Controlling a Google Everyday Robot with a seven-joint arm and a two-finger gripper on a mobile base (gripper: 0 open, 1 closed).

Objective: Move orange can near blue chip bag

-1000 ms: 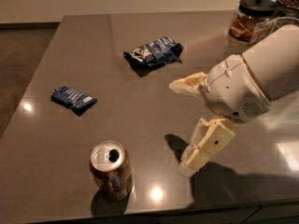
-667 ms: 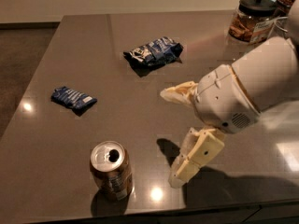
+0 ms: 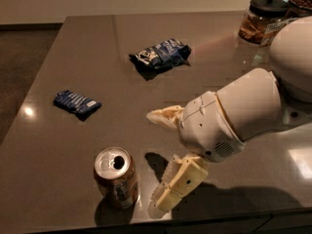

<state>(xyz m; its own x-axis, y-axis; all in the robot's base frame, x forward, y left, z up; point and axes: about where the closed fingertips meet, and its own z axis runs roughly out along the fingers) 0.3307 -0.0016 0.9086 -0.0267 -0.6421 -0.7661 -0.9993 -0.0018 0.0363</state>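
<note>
The orange can [image 3: 116, 177] stands upright near the table's front edge, silver top with a dark hole facing up. The blue chip bag [image 3: 160, 56] lies puffy and wrinkled farther back, near the table's middle. My gripper [image 3: 155, 162] is open, just right of the can. One cream finger [image 3: 165, 116] points left above the can's level; the other finger [image 3: 176, 184] reaches down beside the can's right side. The can is not between the fingers and I see no contact with it.
A smaller flat blue packet [image 3: 76, 103] with a white label lies at the left. A glass jar with a black lid [image 3: 258, 19] stands at the back right. The grey table [image 3: 87, 48] ends just in front of the can.
My gripper and arm have moved left toward the can, closing most of the gap. The can, bag and packet have not moved.
</note>
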